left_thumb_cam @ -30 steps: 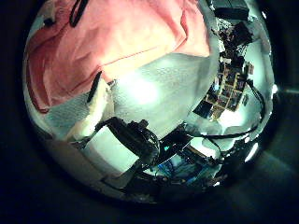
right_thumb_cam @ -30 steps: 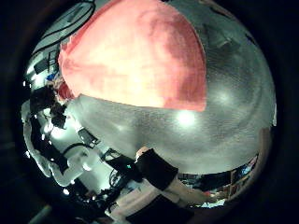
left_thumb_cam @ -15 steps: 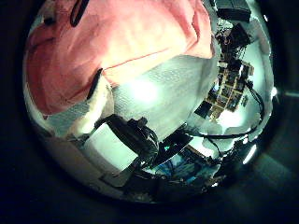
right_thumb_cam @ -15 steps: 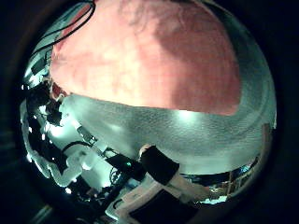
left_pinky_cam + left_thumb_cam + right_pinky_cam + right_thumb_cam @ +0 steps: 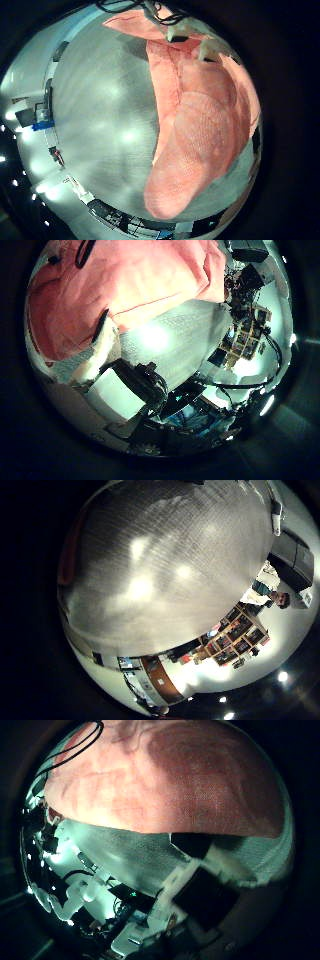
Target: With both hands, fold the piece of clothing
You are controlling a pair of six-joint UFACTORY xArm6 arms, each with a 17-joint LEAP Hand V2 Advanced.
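Note:
The piece of clothing is a pink cloth lying on the mesh-textured table, one layer folded over another. My left hand is at its edge: a finger lies on the hem, and its fingertips pinch bunched cloth. The clothing fills much of the right thumb side view, close under that palm. My right hand has a finger curled onto the cloth's near edge. Only a sliver of the clothing shows in the right little finger side view.
Bare table stretches out beside the cloth. Shelves and room clutter lie beyond the table's edge. A dark cable loops over the cloth's far side.
The right palm has come closer to the clothing, and one of its fingers has swung in and curled onto the cloth's edge. The left hand has stayed at the hem.

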